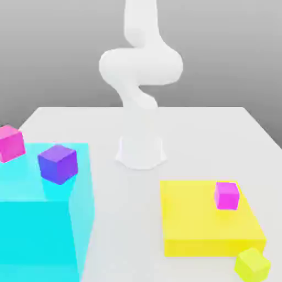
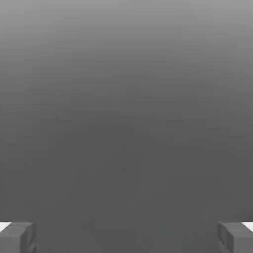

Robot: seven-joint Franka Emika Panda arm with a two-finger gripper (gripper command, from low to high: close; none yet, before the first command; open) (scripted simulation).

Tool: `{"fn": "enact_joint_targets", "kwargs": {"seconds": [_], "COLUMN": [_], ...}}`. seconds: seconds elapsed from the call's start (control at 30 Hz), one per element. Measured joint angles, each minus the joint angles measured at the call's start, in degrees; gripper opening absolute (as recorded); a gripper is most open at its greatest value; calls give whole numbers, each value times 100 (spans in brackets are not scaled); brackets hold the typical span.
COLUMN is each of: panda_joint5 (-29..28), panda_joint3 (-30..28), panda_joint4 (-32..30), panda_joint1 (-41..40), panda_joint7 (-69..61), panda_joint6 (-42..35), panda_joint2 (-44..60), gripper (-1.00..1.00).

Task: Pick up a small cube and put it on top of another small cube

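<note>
Lime cube (image 1: 252,266) near yellow block (image 1: 212,217), jaws (image 2: 126,238) open (wide)

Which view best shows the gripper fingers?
The hand view: both fingers stand wide apart there, nothing between them. The exterior view gives the arm, but I can't make out the fingers in it.

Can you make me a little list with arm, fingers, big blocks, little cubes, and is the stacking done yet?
arm: white, standing at the back of the table
fingers: wide open, nothing between them
big blocks: cyan block on the exterior view's left; flat yellow block on its right
cubes on cyan block: purple cube, pink cube
cube on yellow block: magenta cube
cube by yellow block's near right corner: lime cube
stacking: not done, lime and purple cubes far apart
</note>
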Motion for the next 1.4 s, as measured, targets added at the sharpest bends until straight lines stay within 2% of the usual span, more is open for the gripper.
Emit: {"fn": "enact_joint_targets", "kwargs": {"seconds": [0.57, 0.97, 1.1, 1.13, 1.4], "panda_joint5": [-766, -1078, -1372, -1440, -1390], "panda_joint3": [1038, 1321, 1066, 989, 1045], "panda_joint4": [28, 44, 200, 238, 211], "panda_joint1": [326, 958, 1218, 1283, 1240], "panda_joint7": [468, 638, 853, 903, 867], "panda_joint6": [1023, 1768, 2328, 2456, 2372], "panda_joint2": [3566, 6023, 6854, 7025, 6914], "gripper": [0, 0, 0, -100, -100]}}
